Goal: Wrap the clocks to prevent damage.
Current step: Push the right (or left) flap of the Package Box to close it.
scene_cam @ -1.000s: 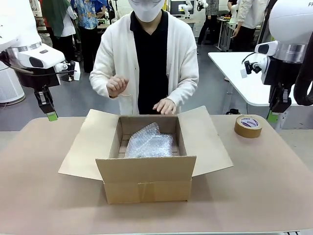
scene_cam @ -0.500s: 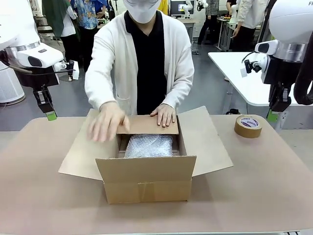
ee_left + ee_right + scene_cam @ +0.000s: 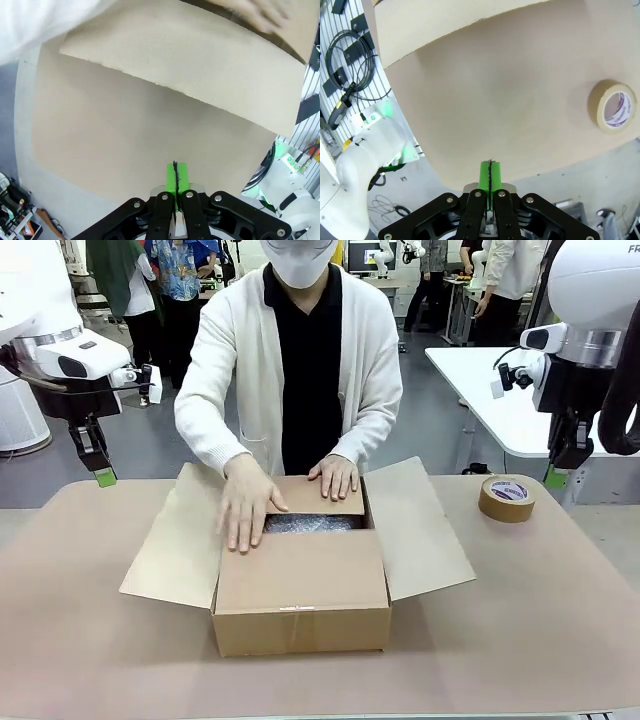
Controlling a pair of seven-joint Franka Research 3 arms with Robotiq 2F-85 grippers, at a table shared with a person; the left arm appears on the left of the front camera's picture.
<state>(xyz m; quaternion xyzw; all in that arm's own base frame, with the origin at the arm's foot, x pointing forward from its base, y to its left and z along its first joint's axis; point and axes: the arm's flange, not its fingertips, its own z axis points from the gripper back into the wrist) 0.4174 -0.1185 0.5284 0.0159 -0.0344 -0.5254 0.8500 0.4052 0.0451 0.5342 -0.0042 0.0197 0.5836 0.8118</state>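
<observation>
front view: the person is standing at the far side of the table (image 3: 520,620) and is pressing down on the cardboard box (image 3: 300,628). the nearer hand (image 3: 245,505) is lying flat, fingers spread, where the near flap (image 3: 310,575) is meeting the opening. the farther hand (image 3: 336,477) is resting on the far flap (image 3: 305,496). the two side flaps are spreading outward onto the table. the bubble-wrapped bundle (image 3: 312,523) is lying inside the box, showing as a narrow strip between the two folded flaps; what is inside the wrap cannot be made out. the tape roll (image 3: 508,497) is lying flat on the table to the right of the box, well apart from it. the left gripper (image 3: 105,477) is hanging above the table's far left corner, and the right gripper (image 3: 557,478) is hanging past the far right edge, just beyond the tape roll; both are clenched on nothing.

left wrist view: the left gripper (image 3: 175,182) is pointing down at bare table (image 3: 100,150), its green pads pressing together with nothing between them. a box flap (image 3: 200,60) is crossing the top, with a white sleeve (image 3: 30,25) and a blurred hand (image 3: 255,12) above it.

right wrist view: the right gripper (image 3: 490,175) is showing its pads pressed together, empty, over the table's edge (image 3: 495,100). the tape roll (image 3: 615,106) is lying at the right, and a box flap (image 3: 470,15) is reaching in along the top.
</observation>
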